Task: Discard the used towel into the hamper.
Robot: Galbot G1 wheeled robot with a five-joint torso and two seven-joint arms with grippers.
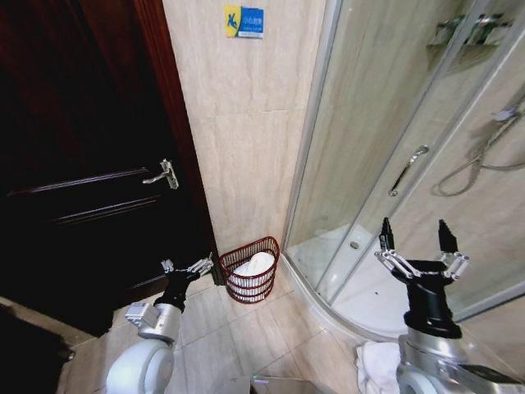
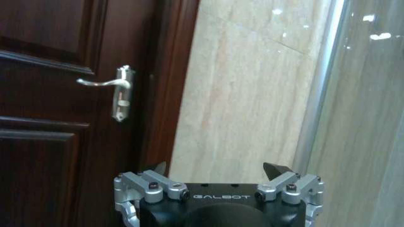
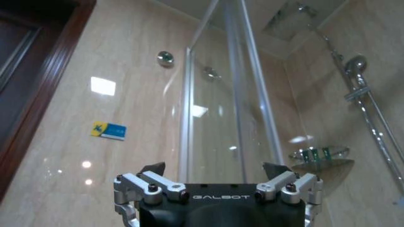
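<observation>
The hamper (image 1: 249, 270) stands on the floor against the far wall, between door (image 1: 82, 180) and shower (image 1: 410, 164), with a white towel (image 1: 253, 265) already inside. My left gripper (image 1: 188, 268), just left of it, and my raised right gripper (image 1: 416, 240) both have open, empty fingers. I judge the drop made, so I should draw back without knocking the rim.

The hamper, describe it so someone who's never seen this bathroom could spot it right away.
Find the beige tiled wall between the dark wooden door and the glass shower enclosure. At its foot, on the floor, stands the hamper. It is the only basket there: small, round, reddish-brown openwork narrowing downward, with something white inside.
</observation>
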